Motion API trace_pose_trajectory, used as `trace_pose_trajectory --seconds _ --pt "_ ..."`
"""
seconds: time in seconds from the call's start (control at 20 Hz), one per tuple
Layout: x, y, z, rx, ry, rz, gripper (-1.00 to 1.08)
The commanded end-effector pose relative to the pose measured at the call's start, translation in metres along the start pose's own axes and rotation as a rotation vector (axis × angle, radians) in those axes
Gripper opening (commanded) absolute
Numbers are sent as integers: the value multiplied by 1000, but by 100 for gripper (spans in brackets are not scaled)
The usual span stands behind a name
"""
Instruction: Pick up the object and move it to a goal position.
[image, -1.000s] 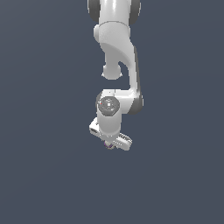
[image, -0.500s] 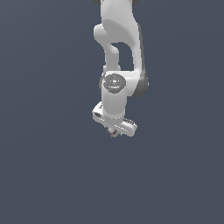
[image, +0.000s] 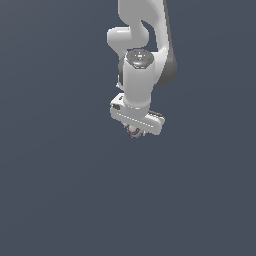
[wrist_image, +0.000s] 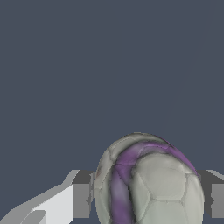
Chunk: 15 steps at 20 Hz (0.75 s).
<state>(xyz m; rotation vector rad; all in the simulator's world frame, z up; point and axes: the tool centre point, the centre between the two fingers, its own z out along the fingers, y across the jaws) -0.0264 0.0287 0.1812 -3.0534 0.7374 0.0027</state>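
Note:
The object is a small grey-beige ball with purple marks (wrist_image: 148, 181). It sits between my two fingers in the wrist view, one finger (wrist_image: 81, 194) on one side and the other (wrist_image: 214, 194) on the opposite side, both pressed against it. In the exterior view the ball (image: 133, 132) peeks out just under my white gripper (image: 135, 131), mostly hidden by the hand. The gripper is shut on the ball and holds it up in the air, well above the plain dark grey ground.
My white arm (image: 142, 45) rises from the gripper to the top of the exterior view. Only flat dark grey ground (image: 60, 200) shows around it. No goal marker shows in either view.
The arm and gripper have risen in the exterior view and shifted slightly to its right, carrying the ball along. The gripper stays shut on the ball.

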Motion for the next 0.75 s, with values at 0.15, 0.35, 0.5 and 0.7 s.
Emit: trace_pose_trajectory --seconds 0.15,0.35,0.5,0.7 --pt "-23 2 -30 0 1 0 -100" --pt "-33 2 -45 0 2 0 -100" --pt "-38 2 -52 0 2 0 -100" --pt "-40 2 -55 0 2 0 -100"
